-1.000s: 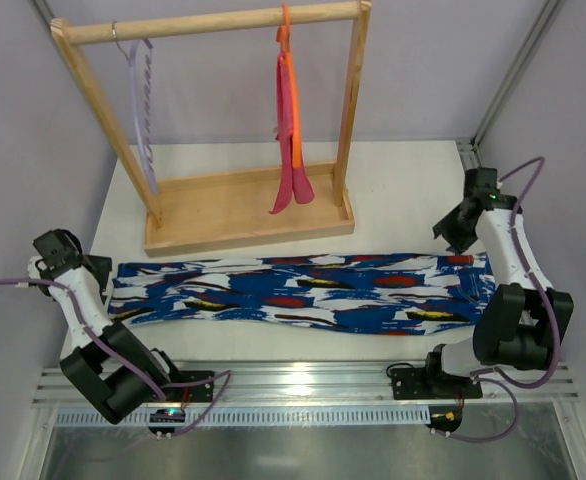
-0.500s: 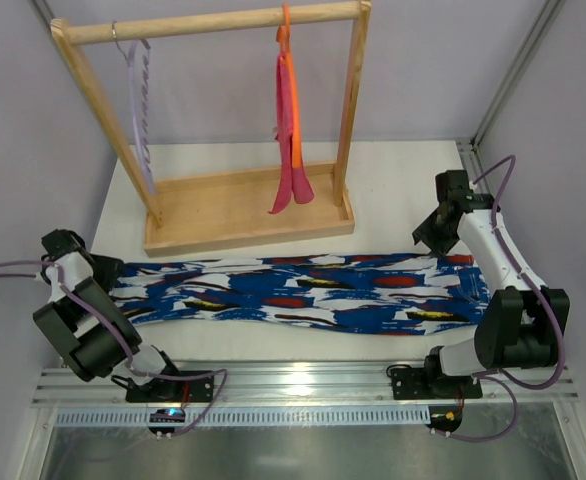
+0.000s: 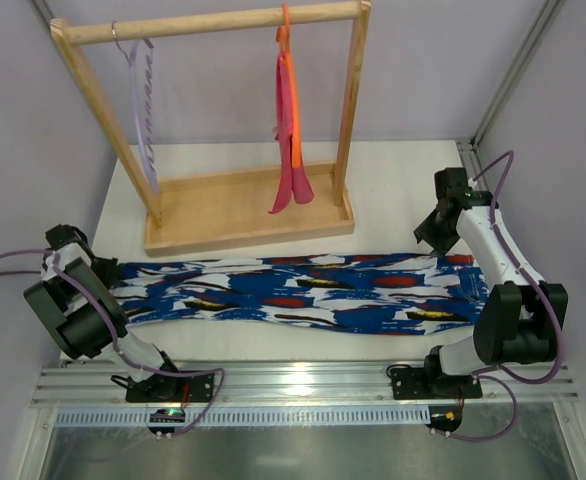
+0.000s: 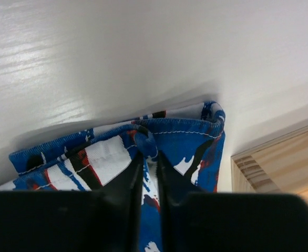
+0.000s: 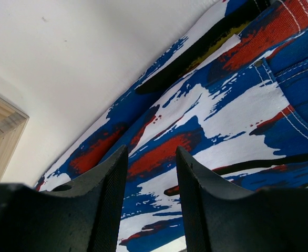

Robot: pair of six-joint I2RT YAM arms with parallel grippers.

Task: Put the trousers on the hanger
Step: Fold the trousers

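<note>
The left gripper (image 4: 150, 157) is pinching a small fold of hem at the left end of the trousers (image 3: 303, 290). Its two dark fingers (image 4: 117, 194) are drawn almost together, with the bunched blue cloth squeezed in the narrow slit between them. Around that pinch the hem is lying in a shallow curl on the white table (image 3: 393, 190). The corner of the wooden rack base (image 4: 280, 163) is showing just to the right in the wrist view.

The right gripper (image 5: 150, 157) is standing parted, a clear gap showing between its ridged fingers (image 5: 109, 199) and nothing caught in it. It is pointing down over the far edge of the trousers' right end, where the pocket stitching is showing. Its tips are not touching the cloth.

The trousers are lying flat in a long band across the near part of the table, reaching from one arm to the other, just near of the rack base.

On the far side, the lilac hanger (image 3: 141, 110) is hanging by its hook from the left part of the rack's top rail (image 3: 213, 22), bare and well apart from the trousers. Further right on the same rail, an orange hanger (image 3: 285, 30) is carrying a pink cloth (image 3: 291, 150) that is drooping toward the base.
</note>
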